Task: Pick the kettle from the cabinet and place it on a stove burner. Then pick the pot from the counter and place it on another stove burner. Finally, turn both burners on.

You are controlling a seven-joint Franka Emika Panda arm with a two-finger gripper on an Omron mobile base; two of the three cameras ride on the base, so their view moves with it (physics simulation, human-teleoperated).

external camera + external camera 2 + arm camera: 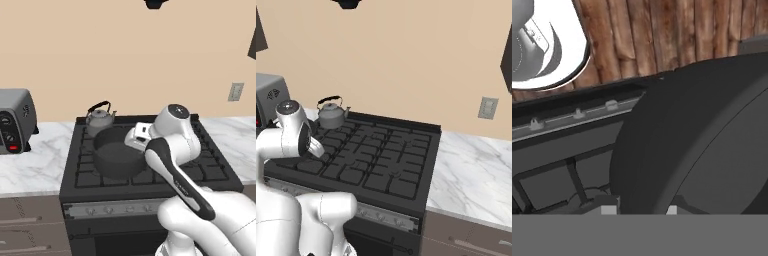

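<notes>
Dark grey and wide, the lidless round pot [118,159] is held above the front-left black cast-iron grates [210,162]; your gripper [639,210] clasps its rim. The small grey metal kettle [100,119] stands behind it.

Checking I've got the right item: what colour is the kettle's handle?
Black, arched over the grey kettle; clearest in the right base view.

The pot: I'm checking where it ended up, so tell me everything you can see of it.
The pot is wide, low, round and dark grey, with a matte metal look and no lid. It is held upright above the front-left grates of the stove, just in front of the kettle. In the hand view its rim and wall loom close, with the gripper at its edge. Its side handles cannot be made out.
</notes>
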